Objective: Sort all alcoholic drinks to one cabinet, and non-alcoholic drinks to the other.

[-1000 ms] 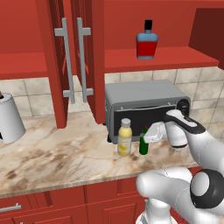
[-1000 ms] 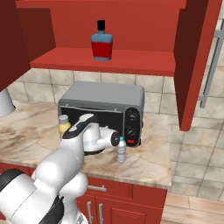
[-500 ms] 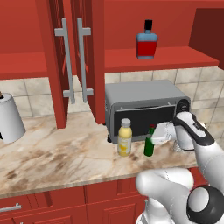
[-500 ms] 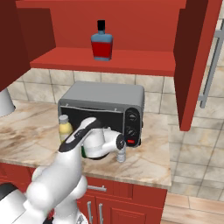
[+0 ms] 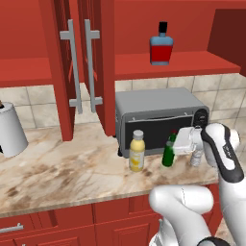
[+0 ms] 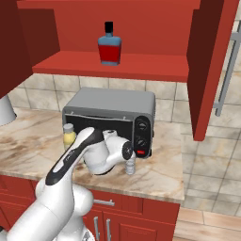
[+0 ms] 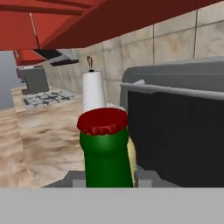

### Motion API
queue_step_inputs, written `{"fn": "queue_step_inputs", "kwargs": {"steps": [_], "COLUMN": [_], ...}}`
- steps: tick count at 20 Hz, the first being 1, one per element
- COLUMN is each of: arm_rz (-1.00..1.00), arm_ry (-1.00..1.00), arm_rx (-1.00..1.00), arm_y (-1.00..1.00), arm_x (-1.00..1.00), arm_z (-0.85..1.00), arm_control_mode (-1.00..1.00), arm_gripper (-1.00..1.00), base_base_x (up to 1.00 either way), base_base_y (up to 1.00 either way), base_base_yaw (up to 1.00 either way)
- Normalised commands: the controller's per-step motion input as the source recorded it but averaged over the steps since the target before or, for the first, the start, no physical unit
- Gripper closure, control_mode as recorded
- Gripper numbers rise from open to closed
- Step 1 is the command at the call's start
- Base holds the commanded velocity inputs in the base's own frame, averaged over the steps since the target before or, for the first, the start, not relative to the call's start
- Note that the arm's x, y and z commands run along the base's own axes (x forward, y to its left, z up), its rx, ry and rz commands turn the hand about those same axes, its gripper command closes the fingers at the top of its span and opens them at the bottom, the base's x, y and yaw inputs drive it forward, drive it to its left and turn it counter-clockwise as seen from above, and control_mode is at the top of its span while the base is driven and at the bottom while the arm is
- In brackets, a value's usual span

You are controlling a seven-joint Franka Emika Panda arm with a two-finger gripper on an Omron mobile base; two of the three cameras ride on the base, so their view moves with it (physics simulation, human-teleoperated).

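Observation:
My gripper (image 5: 176, 146) is shut on the slim dark-green bottle (image 5: 168, 153) just below its red cap (image 7: 103, 121), in front of the toaster oven; the green neck (image 7: 107, 159) stands between my fingertips (image 7: 73, 178). The pale-yellow juice bottle (image 5: 137, 152) stands upright on the counter just left of it, also seen past my arm (image 6: 69, 134). The small water bottle (image 6: 131, 164) stands right of my hand. The red-and-blue bottle (image 5: 160, 44) sits on the open cabinet's red shelf (image 6: 113, 67). The two-handled cabinet (image 5: 81, 62) is to the left; the other cabinet's door (image 6: 214, 66) hangs open at the right.
A grey toaster oven (image 5: 158, 115) stands close behind the bottles on the marble counter (image 5: 62, 168). A paper towel roll (image 5: 9, 129) is at the far left. Red drawer units (image 5: 48, 226) run below the counter edge.
My gripper, shut on the green bottle throughout, has carried it a little to the right and slightly up, away from the juice bottle. The other bottles have not moved.

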Motion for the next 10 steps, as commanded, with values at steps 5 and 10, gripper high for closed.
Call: {"fn": "queue_step_inputs", "kwargs": {"steps": [5,10], "arm_rz": [0.0,0.0], "arm_ry": [-0.06,-0.06], "arm_rx": [-0.03,-0.05], "arm_y": [0.0,0.04], "arm_x": [-0.26,-0.2], "arm_z": [0.66,0.68], "arm_control_mode": [-1.0,-1.0], "arm_gripper": [1.0,1.0], "base_base_x": [0.0,0.0], "base_base_y": [0.0,0.0], "base_base_yaw": [0.0,0.0]}}
